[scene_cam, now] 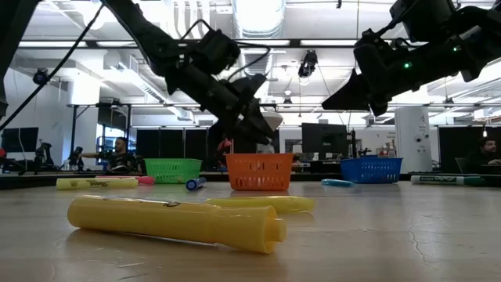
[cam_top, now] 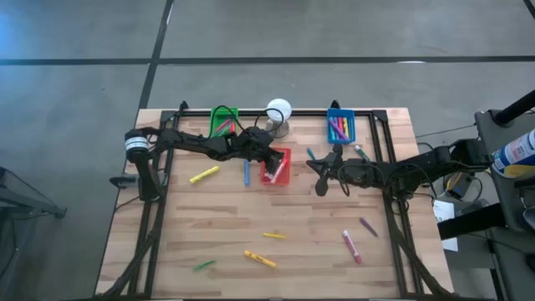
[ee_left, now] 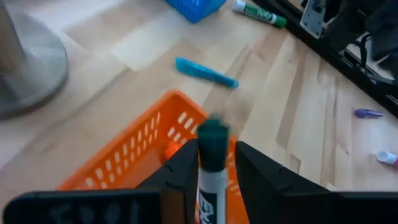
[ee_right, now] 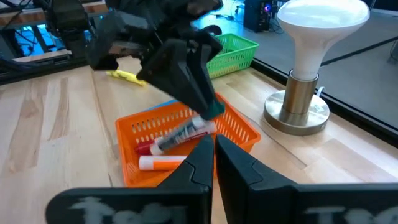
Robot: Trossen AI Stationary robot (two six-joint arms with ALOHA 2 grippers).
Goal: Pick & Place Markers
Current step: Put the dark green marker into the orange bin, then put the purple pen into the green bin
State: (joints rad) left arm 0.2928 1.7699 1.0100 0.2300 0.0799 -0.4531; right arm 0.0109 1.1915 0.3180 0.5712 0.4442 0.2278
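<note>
The left claw (cam_top: 269,159) is clamped on a white marker with a dark green cap (ee_left: 212,158) and hangs just above the orange bin (ee_right: 186,146). The marker sticks out in front of the fingers, cap first, tilted down toward the bin. Inside the bin, right under the claw, lie a red marker and a white-and-orange one.

Such a marker is probably light and stiff, with a smooth round plastic body, so it can slip or roll. I judge the best place to hold it is across the middle of the barrel, not on the cap.

The right claw (cam_top: 322,177) waits beside the bin with its fingers almost together and nothing between them.

The surface (cam_top: 301,226) is pale wood planks, flat, so loose markers may roll. A yellow marker (cam_top: 203,175) lies left of the left claw, a blue one (cam_top: 247,173) just beside it, and more markers lie well apart from both claws near the front edge. Beyond the bin stand a green bin (cam_top: 223,119), a white ball on a grey stand (cam_top: 278,111) and a blue bin (cam_top: 339,125). The room behind is a large hall with monitors and people sitting.
</note>
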